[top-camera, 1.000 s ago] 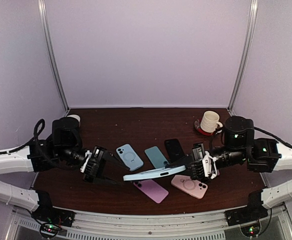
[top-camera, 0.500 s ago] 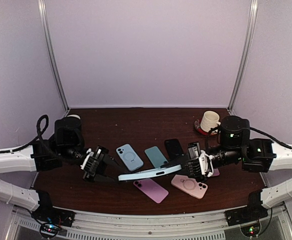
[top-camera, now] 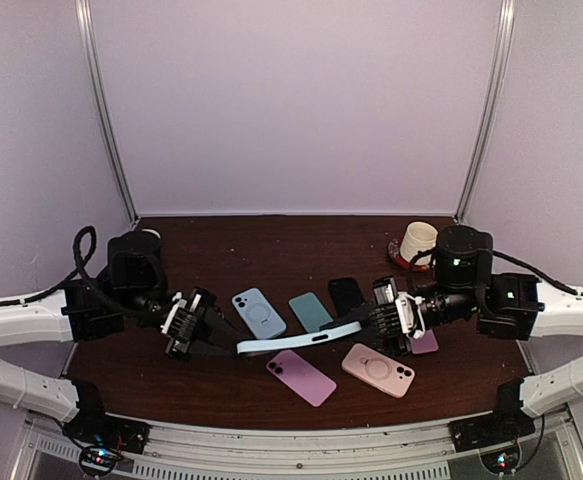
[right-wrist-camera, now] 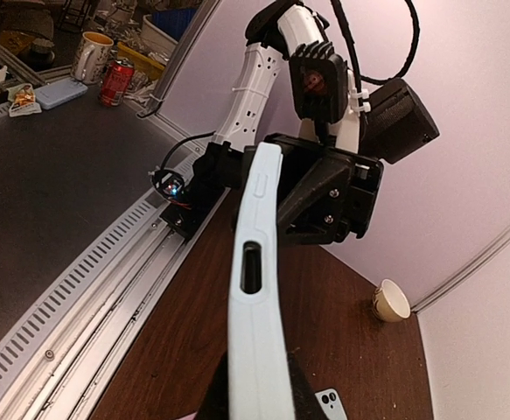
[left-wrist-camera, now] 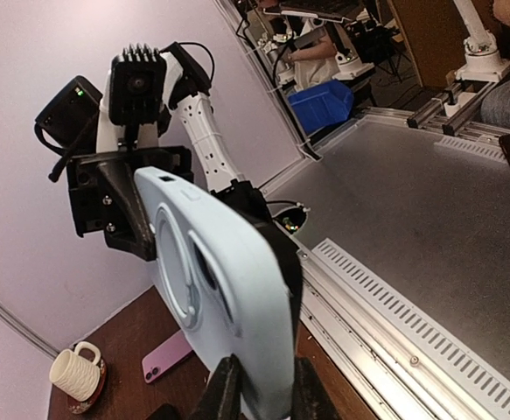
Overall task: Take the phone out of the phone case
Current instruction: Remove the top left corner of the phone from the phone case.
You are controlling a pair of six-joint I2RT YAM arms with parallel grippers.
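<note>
Two flat cases lie nearest on the dark wood-grain table (top-camera: 271, 250): a lilac case (top-camera: 301, 378) at 6 o'clock and a pink case (top-camera: 378, 369), with a ring on its back, at 4 o'clock from the pale-blue phone case (top-camera: 296, 342). That case hangs above the table between the arms, edge-on and nearly level. It looks matte and rubbery, with rounded corners, an oblong slot in its side and a raised ring on its back. The phone (left-wrist-camera: 288, 297) sits inside it and shows only as a black rim behind the blue. The left gripper (top-camera: 226, 345) is pinched tight on the case's 9 o'clock end, and the right gripper (top-camera: 363, 325) is clamped fast on its 3 o'clock end. Farther back lie a blue case (top-camera: 259, 313) with a ring at 11 o'clock, a teal case (top-camera: 312, 312) at 12 and a black case (top-camera: 347, 295) at 1. Farthest, at 2 o'clock, a ribbed cream mug (top-camera: 418, 243) stands on a red coaster (top-camera: 401, 263). Any lettering is too small to read.
</note>
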